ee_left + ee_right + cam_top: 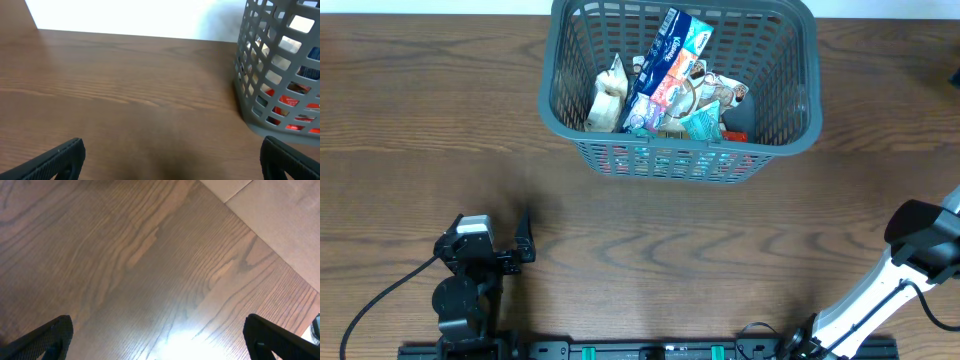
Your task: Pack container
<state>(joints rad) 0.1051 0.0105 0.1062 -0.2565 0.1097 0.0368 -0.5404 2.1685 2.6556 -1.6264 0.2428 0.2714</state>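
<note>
The container (570, 125), a dark grey lattice basket, stands at the far middle of the table. Inside it lie a long blue packet (665, 65), a cream packet (607, 97), a teal packet (705, 122) and other packets. In the left wrist view the container (260, 85) is at the right, with red packets showing through its slots. My left gripper (172, 150) is open and empty over bare wood, well short of the basket; in the overhead view the left gripper (488, 232) is near the front left. My right gripper (159, 325) is open and empty over the table's corner area.
The wooden table (650, 250) stretches between the arms and the basket. The table's edge (250, 227) runs diagonally in the right wrist view, with tan floor (285, 210) beyond it. The right arm (910, 245) reaches toward the right border.
</note>
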